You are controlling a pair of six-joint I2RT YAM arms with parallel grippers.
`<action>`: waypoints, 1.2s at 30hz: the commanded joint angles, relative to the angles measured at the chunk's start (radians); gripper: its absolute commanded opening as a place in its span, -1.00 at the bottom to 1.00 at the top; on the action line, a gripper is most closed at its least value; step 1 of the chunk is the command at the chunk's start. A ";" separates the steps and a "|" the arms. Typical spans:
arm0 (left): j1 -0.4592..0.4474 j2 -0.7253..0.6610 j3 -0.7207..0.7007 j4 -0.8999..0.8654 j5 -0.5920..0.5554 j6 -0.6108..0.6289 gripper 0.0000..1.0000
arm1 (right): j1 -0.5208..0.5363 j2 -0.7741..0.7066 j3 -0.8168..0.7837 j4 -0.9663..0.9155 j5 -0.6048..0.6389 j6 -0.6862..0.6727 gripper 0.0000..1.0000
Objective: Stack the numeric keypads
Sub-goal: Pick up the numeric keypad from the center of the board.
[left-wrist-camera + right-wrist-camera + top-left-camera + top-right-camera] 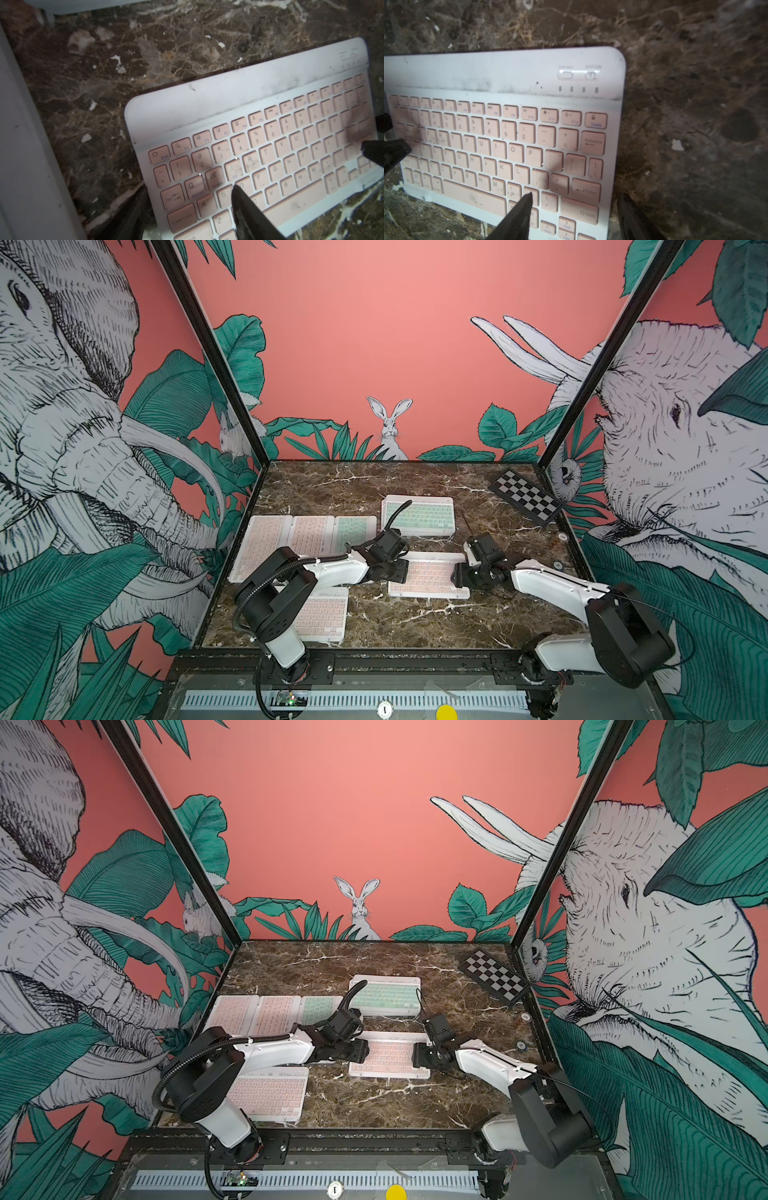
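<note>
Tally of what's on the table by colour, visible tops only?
Pink keypads: 4
Mint keypads: 2 (one tops a stack; layers beneath uncountable)
Checkered board: 1
Total: 7

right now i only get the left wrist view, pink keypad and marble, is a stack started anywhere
Observer: Yes. In both top views a pile topped by a mint keypad lies just beyond the pink keypad, apart from it.
Operator: whats the black bit at my keypads far end
Observer: The right claw. Its wrist view shows one finger on the keys, the other past the short edge.
Operator: what else is loose
Observer: Left of the pile, a row of three keypads, two pink and one mint; a lone pink keypad is partly hidden by the left arm.
</note>
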State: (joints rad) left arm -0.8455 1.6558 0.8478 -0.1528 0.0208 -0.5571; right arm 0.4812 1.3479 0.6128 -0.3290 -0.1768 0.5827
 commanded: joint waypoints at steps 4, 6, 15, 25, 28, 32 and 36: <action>-0.008 -0.019 -0.042 -0.045 0.015 -0.002 0.30 | -0.021 0.021 0.031 -0.004 -0.040 -0.064 0.29; -0.007 -0.018 -0.044 -0.049 0.017 0.002 0.30 | -0.021 0.036 0.034 0.005 -0.055 -0.063 0.28; -0.012 -0.011 -0.044 -0.047 0.023 -0.001 0.30 | -0.019 0.032 0.004 0.127 -0.199 0.012 0.26; -0.019 0.003 -0.046 -0.029 0.039 -0.007 0.29 | -0.094 -0.071 -0.040 0.233 -0.380 0.076 0.27; -0.021 0.008 -0.044 -0.028 0.044 -0.005 0.29 | -0.112 -0.077 -0.066 0.291 -0.422 0.110 0.27; -0.023 0.012 -0.045 -0.024 0.045 -0.003 0.29 | -0.115 -0.066 -0.075 0.305 -0.448 0.116 0.26; -0.024 0.018 -0.046 -0.012 0.060 0.006 0.29 | -0.126 -0.081 -0.107 0.355 -0.478 0.141 0.26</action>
State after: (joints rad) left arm -0.8455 1.6474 0.8337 -0.1566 -0.0246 -0.5522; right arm 0.3485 1.2892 0.5060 -0.1326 -0.4973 0.6895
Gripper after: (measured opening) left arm 0.645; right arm 0.631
